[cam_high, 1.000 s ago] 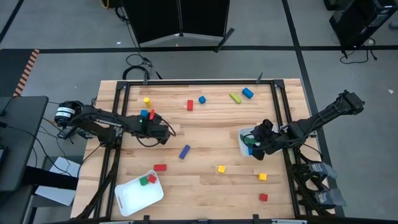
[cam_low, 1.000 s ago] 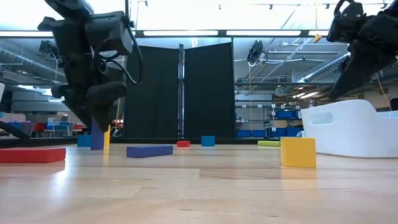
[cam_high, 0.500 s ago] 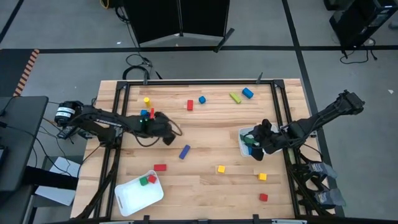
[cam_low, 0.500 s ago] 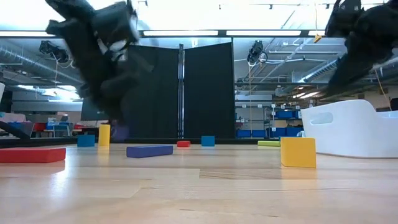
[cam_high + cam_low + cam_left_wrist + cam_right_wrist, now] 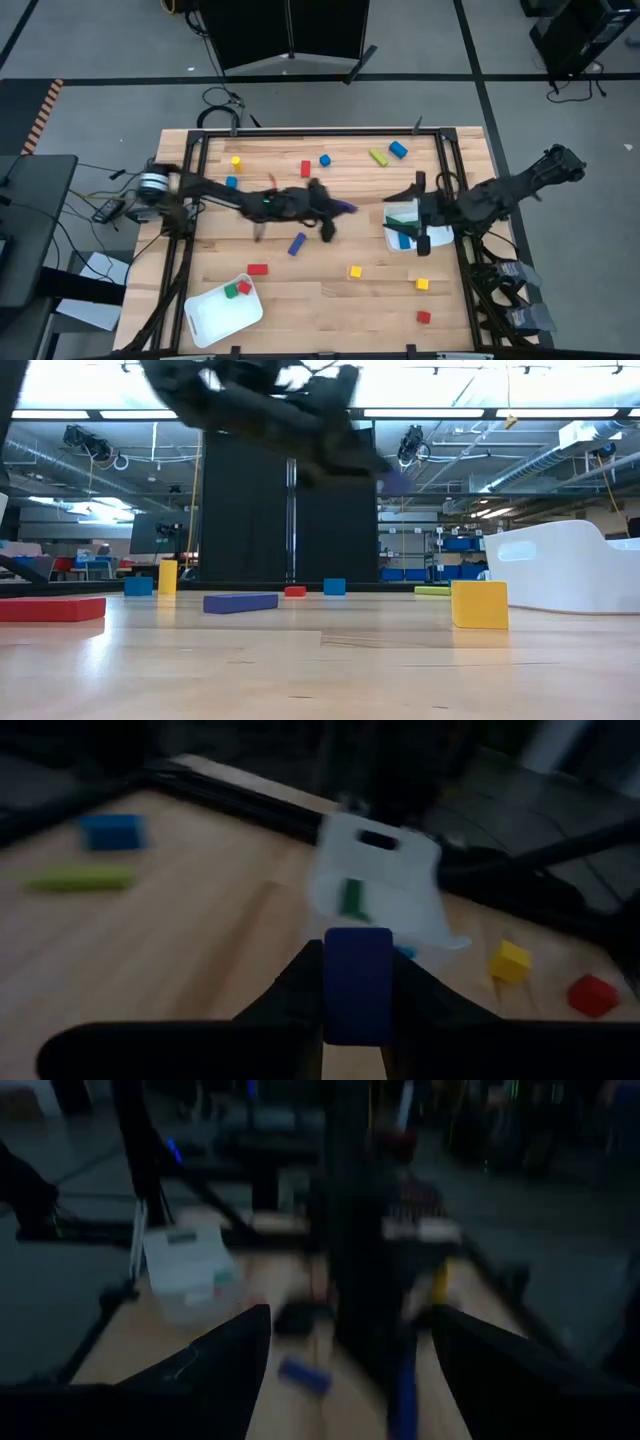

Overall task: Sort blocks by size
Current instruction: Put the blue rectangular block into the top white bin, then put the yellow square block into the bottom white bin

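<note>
a dark blue block (image 5: 358, 982) is pinched between the fingers of the left gripper (image 5: 340, 207), held above the middle of the table (image 5: 330, 300). the right gripper (image 5: 420, 243) is spread wide beside the white tray (image 5: 392, 214) at the table's right side.

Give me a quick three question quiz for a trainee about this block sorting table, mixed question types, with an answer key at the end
1. True or false: the left gripper is shut on a blue block.
2. Multiple choice: which blocks lie in the white tray near the left arm? A) one red and one green B) two yellow C) one purple
3. Fill in: in the high view, the right gripper is at the ____ tray on the table's right side.

Key: 1. True. 2. A, a red block and a green block. 3. white.
</note>
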